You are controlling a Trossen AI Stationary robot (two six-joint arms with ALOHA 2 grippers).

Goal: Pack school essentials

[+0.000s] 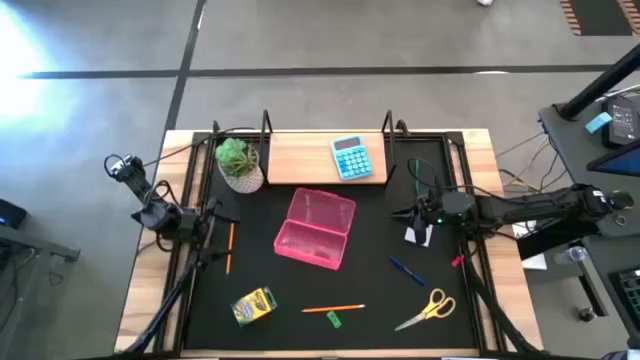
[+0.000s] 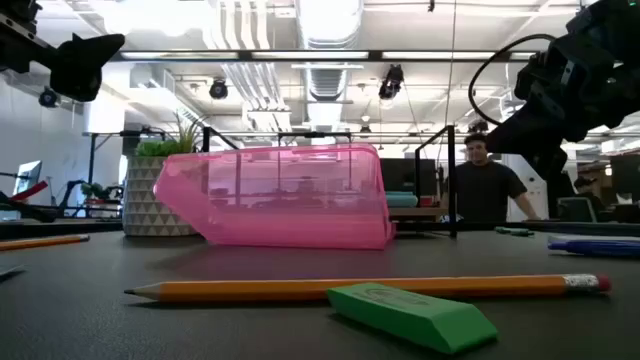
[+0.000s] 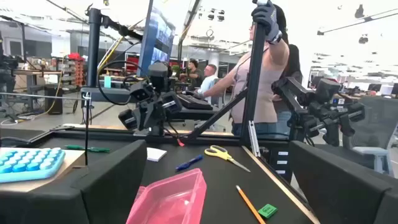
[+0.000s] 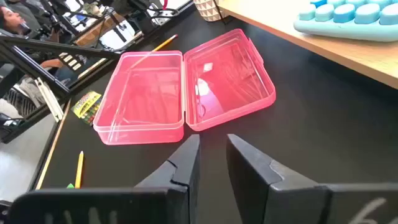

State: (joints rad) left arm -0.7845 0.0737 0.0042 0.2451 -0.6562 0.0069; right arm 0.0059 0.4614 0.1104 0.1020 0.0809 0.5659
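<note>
The pink case (image 1: pixel 315 228) lies open, both halves up, in the middle of the black mat (image 1: pixel 380 235). One orange pencil (image 1: pixel 230 247) lies left of it. Near the front edge lie another pencil (image 1: pixel 333 308), a green block (image 1: pixel 334 320), the crayon box (image 1: pixel 254 305), yellow-handled scissors (image 1: pixel 428 308) and a blue pen (image 1: pixel 405 269). My left gripper (image 1: pixel 212 222) hovers at the mat's left edge, open wide (image 3: pixel 214 155). My right gripper (image 1: pixel 408 213) hovers right of the case, with a narrow empty gap (image 4: pixel 212 146) between its fingers.
A light-blue calculator (image 1: pixel 352 157) stands on the wooden shelf at the back, and a potted plant on the mat left of it. A white slip (image 1: pixel 420 234) and a small red thing (image 1: pixel 457 260) lie under and beside the right arm. People stand beyond the table.
</note>
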